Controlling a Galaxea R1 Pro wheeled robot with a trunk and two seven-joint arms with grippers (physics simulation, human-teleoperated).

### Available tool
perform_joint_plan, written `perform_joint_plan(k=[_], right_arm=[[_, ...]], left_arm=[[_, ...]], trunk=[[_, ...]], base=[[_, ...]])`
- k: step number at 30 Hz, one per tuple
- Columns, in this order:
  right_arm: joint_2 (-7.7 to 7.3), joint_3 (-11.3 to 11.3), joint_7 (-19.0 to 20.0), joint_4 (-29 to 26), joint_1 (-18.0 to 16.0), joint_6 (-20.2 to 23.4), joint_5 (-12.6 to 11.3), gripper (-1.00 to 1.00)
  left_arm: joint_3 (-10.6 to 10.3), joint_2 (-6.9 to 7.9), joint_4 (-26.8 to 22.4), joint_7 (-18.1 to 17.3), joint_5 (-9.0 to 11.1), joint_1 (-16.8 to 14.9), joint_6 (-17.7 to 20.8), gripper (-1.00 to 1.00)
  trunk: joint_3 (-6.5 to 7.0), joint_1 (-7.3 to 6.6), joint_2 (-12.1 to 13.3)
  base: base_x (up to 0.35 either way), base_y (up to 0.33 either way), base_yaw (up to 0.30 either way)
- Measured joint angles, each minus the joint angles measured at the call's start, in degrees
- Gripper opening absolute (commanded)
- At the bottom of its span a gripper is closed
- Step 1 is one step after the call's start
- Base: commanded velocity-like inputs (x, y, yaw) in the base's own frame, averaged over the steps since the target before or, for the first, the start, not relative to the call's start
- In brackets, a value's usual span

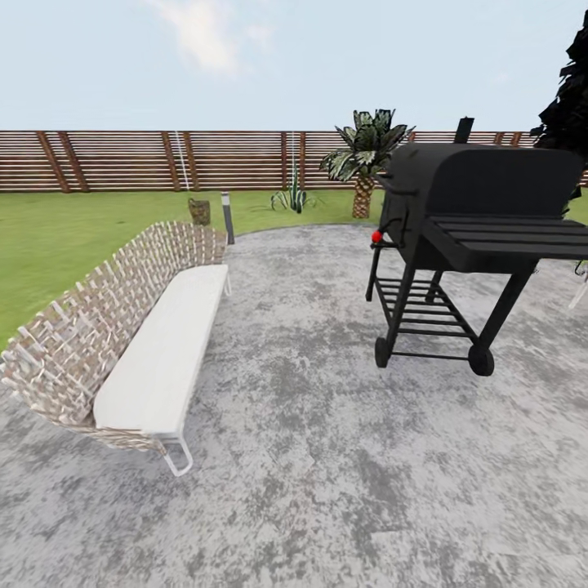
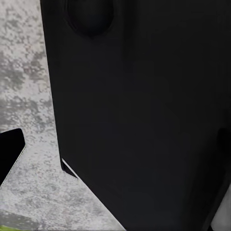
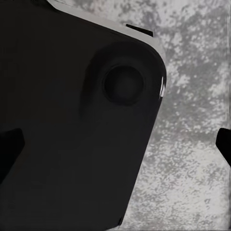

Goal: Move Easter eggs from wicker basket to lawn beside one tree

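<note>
Head view: grey stone patio (image 1: 327,457) broad and open ahead. Woven bench (image 1: 122,335) with white cushion lines its left edge; black wheeled grill (image 1: 465,237) stands at right. Wide passage between them. The lawn (image 1: 73,229) borders the patio at left and behind, up to a slatted fence (image 1: 163,159). A palm (image 1: 363,159) stands near the fence. Dark foliage (image 1: 567,106) at right edge. Wrist views: black robot body over patio; either pincer's opening cannot be told.

My left wrist camera looks onto a broad black panel of my own body (image 2: 144,106). My right one faces a black rounded housing (image 3: 72,120) (a round recess on it); dark fingertip edges (image 3: 224,144) barely show.
</note>
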Motion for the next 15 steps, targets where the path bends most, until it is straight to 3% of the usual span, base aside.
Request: perform_joint_plan(k=[15], right_arm=[[0.0, 0.0, 0.0, 0.0, 0.0, 0.0, 0.3, 1.0]], left_arm=[[0.0, 0.14, 0.0, 0.0, 0.0, 0.0, 0.0, 1.0]], trunk=[[0.0, 0.0, 0.0]], base=[[0.339, 0.0, 0.0]])
